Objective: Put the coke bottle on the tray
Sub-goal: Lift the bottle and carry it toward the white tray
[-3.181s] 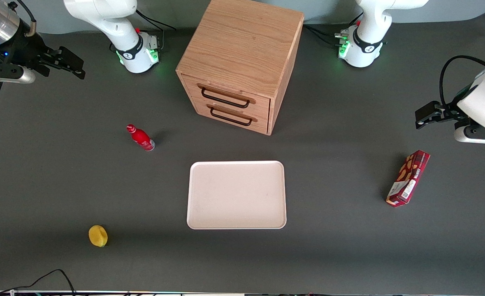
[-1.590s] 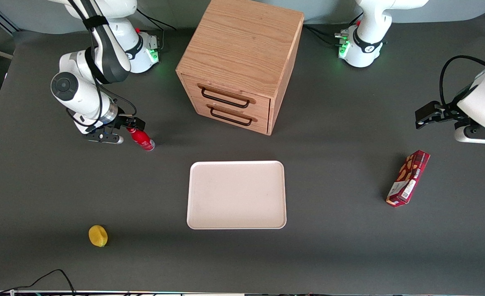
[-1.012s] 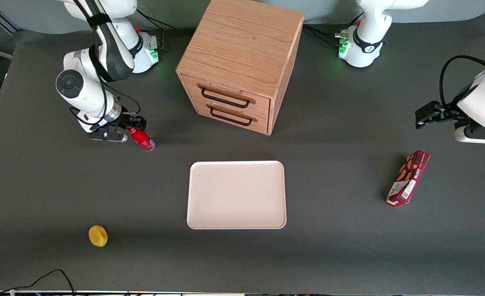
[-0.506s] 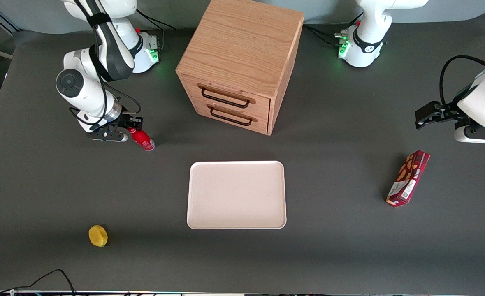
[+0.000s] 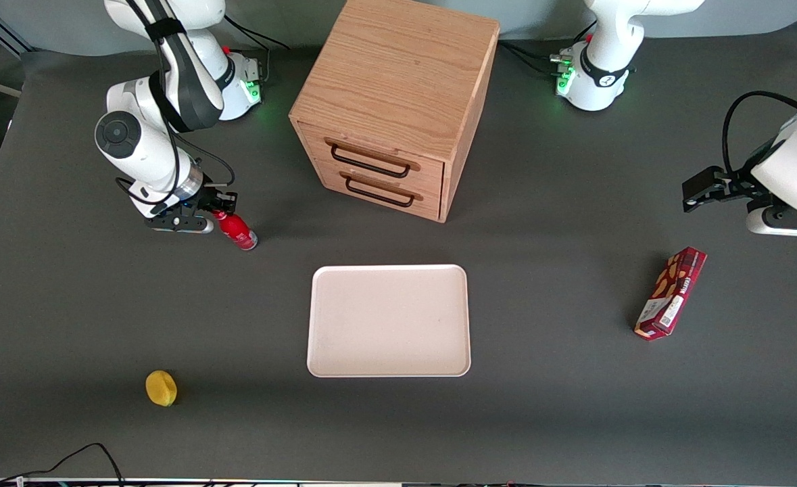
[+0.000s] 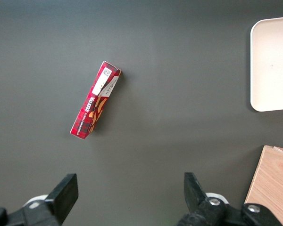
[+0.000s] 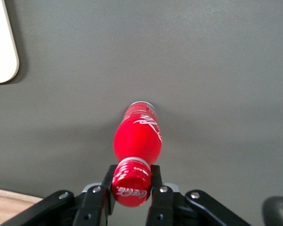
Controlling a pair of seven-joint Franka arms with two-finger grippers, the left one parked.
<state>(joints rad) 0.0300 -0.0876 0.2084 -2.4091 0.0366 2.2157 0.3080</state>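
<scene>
The coke bottle [image 5: 237, 233] is small and bright red, with a red cap and white lettering. It stands on the dark table toward the working arm's end, farther from the front camera than the tray [image 5: 389, 320]. My gripper [image 5: 217, 211] is shut on the bottle's cap and neck. In the right wrist view the cap [image 7: 131, 188] sits pinched between the two black fingers, with the bottle body [image 7: 137, 136] below it on the table. The pale pinkish-white tray is flat and bare; its corner shows in the right wrist view [image 7: 2, 52].
A wooden two-drawer cabinet [image 5: 395, 101] stands farther from the front camera than the tray. A yellow lemon [image 5: 161, 388] lies near the front edge. A dark red snack box [image 5: 670, 292] lies toward the parked arm's end and shows in the left wrist view [image 6: 95, 104].
My arm came in from the table's end and down to the bottle, and the fingers closed on its cap. In the last half second the bottle shifted slightly with the gripper.
</scene>
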